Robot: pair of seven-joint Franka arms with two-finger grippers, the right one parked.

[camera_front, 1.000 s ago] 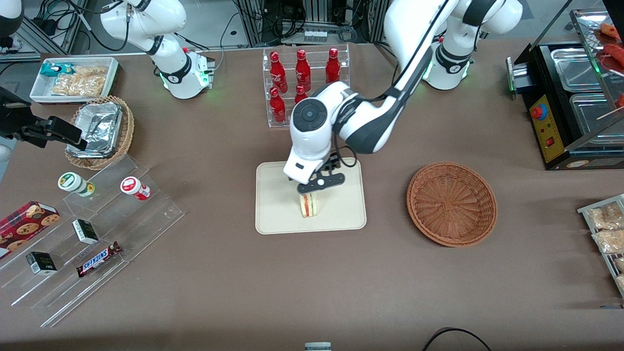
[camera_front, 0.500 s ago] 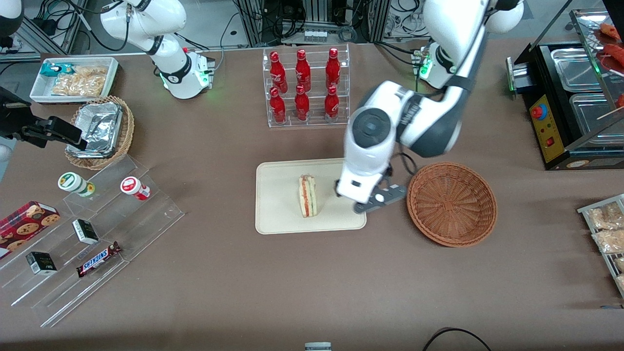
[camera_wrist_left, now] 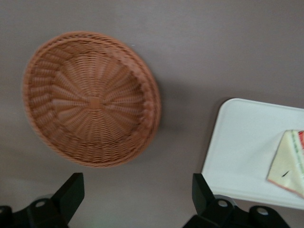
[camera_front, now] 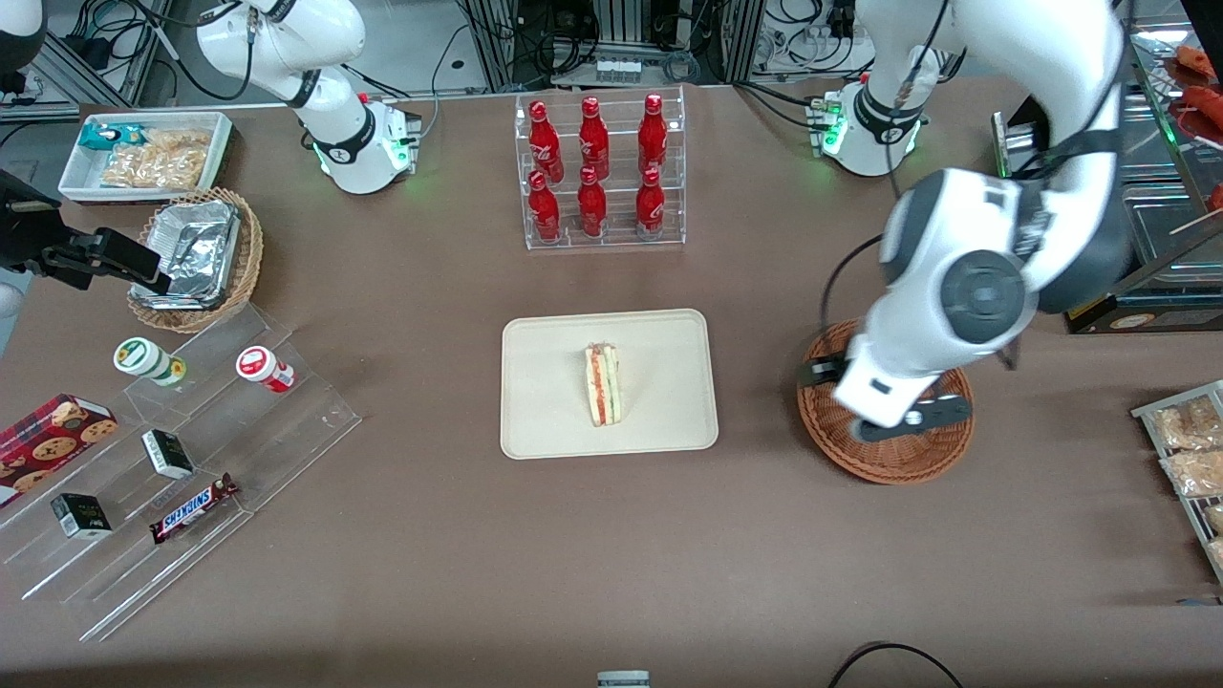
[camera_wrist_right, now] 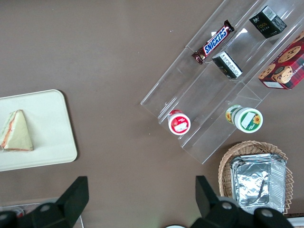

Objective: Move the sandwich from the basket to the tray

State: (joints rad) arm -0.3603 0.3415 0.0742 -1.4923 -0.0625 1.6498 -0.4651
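Note:
The sandwich [camera_front: 603,385], a pale bread wedge with a red and green cut edge, lies on the cream tray [camera_front: 545,411] in the middle of the table. It also shows in the left wrist view, the sandwich [camera_wrist_left: 289,161] resting on the tray [camera_wrist_left: 240,152]. The reddish-brown wicker basket [camera_front: 903,461] stands beside the tray toward the working arm's end, and its bowl [camera_wrist_left: 90,97] holds nothing. My gripper [camera_front: 898,413] hangs above the basket. The gripper [camera_wrist_left: 137,192] is open, with only bare tablecloth between its black fingers [camera_wrist_left: 71,190].
An acrylic rack of red bottles [camera_front: 600,172] stands farther from the camera than the tray. A tan basket with foil [camera_front: 196,258], a white snack bin [camera_front: 143,153] and acrylic steps of snacks [camera_front: 182,449] lie toward the parked arm's end. A black food warmer [camera_front: 1118,191] stands past the basket.
My gripper let go of the sandwich on the tray, rose, and swung sideways off the tray to above the basket. The sandwich stays where it was set down.

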